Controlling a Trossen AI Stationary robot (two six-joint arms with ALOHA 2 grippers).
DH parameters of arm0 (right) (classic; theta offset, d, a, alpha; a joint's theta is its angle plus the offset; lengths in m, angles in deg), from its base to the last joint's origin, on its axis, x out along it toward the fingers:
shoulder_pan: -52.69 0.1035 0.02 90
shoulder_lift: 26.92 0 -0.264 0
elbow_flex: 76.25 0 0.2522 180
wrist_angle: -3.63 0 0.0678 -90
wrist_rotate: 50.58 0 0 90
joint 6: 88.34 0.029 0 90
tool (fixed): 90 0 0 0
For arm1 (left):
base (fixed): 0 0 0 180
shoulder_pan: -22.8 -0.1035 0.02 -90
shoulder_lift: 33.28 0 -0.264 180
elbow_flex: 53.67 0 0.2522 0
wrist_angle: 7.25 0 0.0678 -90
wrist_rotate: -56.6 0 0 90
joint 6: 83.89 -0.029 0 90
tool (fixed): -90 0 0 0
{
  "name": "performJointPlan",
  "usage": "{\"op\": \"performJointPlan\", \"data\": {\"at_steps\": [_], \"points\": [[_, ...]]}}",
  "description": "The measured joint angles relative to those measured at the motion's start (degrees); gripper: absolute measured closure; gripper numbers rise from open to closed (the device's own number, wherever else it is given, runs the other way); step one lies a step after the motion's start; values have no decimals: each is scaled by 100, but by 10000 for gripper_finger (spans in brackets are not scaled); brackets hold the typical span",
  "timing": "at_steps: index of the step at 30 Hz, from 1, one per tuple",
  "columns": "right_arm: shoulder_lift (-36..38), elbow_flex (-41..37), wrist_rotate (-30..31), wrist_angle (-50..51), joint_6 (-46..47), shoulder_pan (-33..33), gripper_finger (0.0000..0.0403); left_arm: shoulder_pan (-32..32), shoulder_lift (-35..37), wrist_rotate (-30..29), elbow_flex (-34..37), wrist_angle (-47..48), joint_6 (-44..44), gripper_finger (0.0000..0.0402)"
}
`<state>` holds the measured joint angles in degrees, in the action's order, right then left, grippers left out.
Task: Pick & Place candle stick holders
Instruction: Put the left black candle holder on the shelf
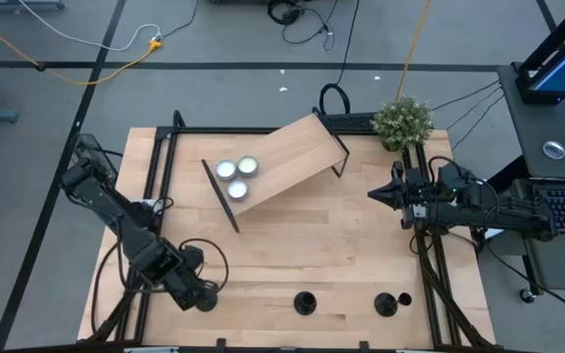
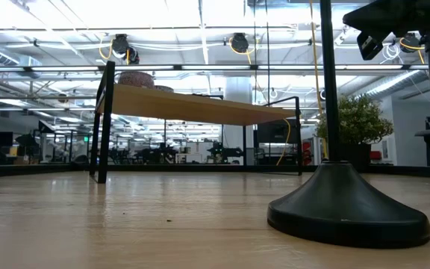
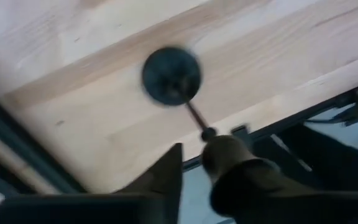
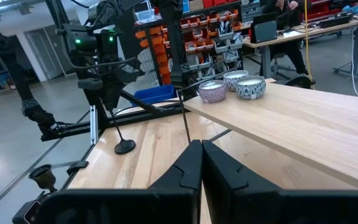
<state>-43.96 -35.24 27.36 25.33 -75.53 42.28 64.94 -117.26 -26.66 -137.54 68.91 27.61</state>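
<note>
A black candle stick holder (image 3: 171, 76) stands on its round base on the wooden table (image 1: 292, 250) near the front left corner; it also shows in the right wrist view (image 4: 123, 147). My left gripper (image 3: 194, 149) comes down over it and is closing on its top; seen from above, the gripper (image 1: 204, 296) hides the holder. Two more holders (image 1: 305, 303) (image 1: 385, 305) stand on their bases along the front edge; one base (image 2: 348, 209) looms in the low view. My right gripper (image 1: 374, 196) waits shut at the table's right side, pointing level. My left gripper has the small cup at the top of the holder's thin stem (image 3: 208, 132) between the free ends of its two fingers. The fingers come steeply from above. The holder stays upright with its round base (image 4: 124, 147) on the table.
A slanted wooden shelf on black legs (image 1: 287, 162) stands at the table's back and carries three tealights (image 1: 235, 176). A potted plant (image 1: 402, 123) sits at the back right corner. A black frame rail (image 3: 17, 155) runs along the table edge beside the left gripper.
</note>
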Motion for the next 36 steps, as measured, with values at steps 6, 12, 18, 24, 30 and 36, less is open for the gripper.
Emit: {"op": "performJointPlan", "data": {"at_steps": [6, 12, 18, 24, 30, 36], "points": [[0, 0, -1, 0, 1, 2, 403, -171, -3, -129, 14, -66, -340, 383], [-2, 0, -1, -35, 2, 2, 403, -505, 4, -163, -129, -216, -955, 386], [-37, 0, -32, -458, 75, 2, 403, -1066, 65, -314, -746, -210, -1923, 386], [-227, 2, -455, -1113, -7, 4, 403, -1670, 68, -665, -1619, 508, -2863, 386], [-652, 2, -472, -1505, -158, 4, 398, -2326, 72, -1049, -2322, 472, -3945, 386], [-1437, 33, -481, -2287, -409, 4, 374, -3064, 70, -1110, -2528, 139, -4849, 386]]}}
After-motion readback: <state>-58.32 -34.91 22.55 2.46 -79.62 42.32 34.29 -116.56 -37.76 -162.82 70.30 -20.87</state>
